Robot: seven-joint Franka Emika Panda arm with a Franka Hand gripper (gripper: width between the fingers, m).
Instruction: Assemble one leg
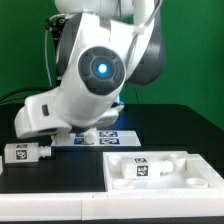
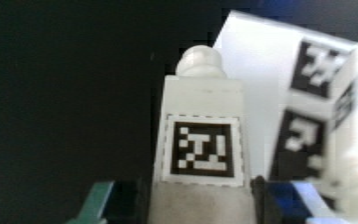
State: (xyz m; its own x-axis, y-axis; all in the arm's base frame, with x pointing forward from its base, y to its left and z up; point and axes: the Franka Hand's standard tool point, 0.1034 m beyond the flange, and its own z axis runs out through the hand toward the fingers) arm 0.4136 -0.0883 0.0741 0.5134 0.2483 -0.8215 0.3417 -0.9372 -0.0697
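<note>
In the wrist view a white leg (image 2: 202,130) with a black-and-white square tag on its side is held above the black table, its rounded tip pointing away from the camera. My gripper (image 2: 197,202) is closed on the leg's near end. A teal finger (image 2: 105,203) stands on one side and a blue finger (image 2: 297,200) on the other. In the exterior view the arm's wrist housing (image 1: 85,90) hangs low over the table and hides the gripper and this leg.
The marker board (image 1: 112,136) lies behind the arm; it also shows in the wrist view (image 2: 265,60) beside the leg. Another tagged leg (image 1: 25,152) lies at the exterior view's left. A wide white rimmed panel (image 1: 160,170) sits at the front right.
</note>
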